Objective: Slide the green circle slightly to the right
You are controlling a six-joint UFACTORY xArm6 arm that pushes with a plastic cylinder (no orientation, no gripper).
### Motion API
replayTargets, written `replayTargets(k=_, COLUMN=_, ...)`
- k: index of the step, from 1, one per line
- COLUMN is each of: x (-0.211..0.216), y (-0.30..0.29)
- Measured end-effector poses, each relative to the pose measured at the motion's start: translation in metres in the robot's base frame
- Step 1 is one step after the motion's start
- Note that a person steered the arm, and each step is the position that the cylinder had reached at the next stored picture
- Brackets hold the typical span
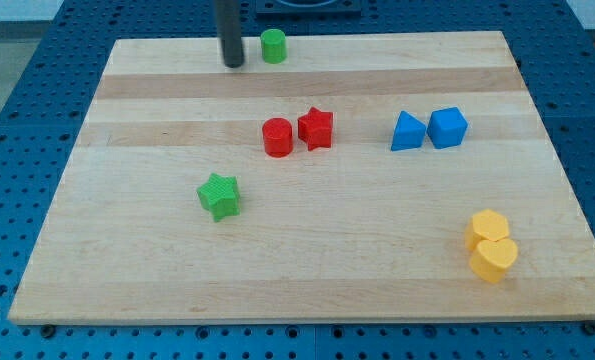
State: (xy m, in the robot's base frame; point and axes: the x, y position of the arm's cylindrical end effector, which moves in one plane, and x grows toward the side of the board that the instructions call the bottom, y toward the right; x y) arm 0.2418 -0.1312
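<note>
The green circle (pixel 273 46) is a short green cylinder near the top edge of the wooden board (pixel 127 230), a little left of centre. My tip (pixel 234 63) is the lower end of the dark rod, just left of the green circle, with a small gap between them. A green star (pixel 219 196) lies lower down on the board's left half.
A red cylinder (pixel 277 137) and a red star (pixel 316 128) sit side by side at mid-board. A blue triangular block (pixel 407 132) and a blue cube (pixel 447 128) stand to the right. Two yellow blocks (pixel 491 245) touch at the lower right.
</note>
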Motion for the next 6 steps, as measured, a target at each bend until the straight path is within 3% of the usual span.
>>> replayTargets(k=1, x=-0.041, y=0.039)
replayTargets(k=2, x=-0.027, y=0.062)
replayTargets(k=3, x=-0.007, y=0.0)
replayTargets(k=5, x=0.193, y=-0.068)
replayTargets(k=6, x=0.293, y=-0.055)
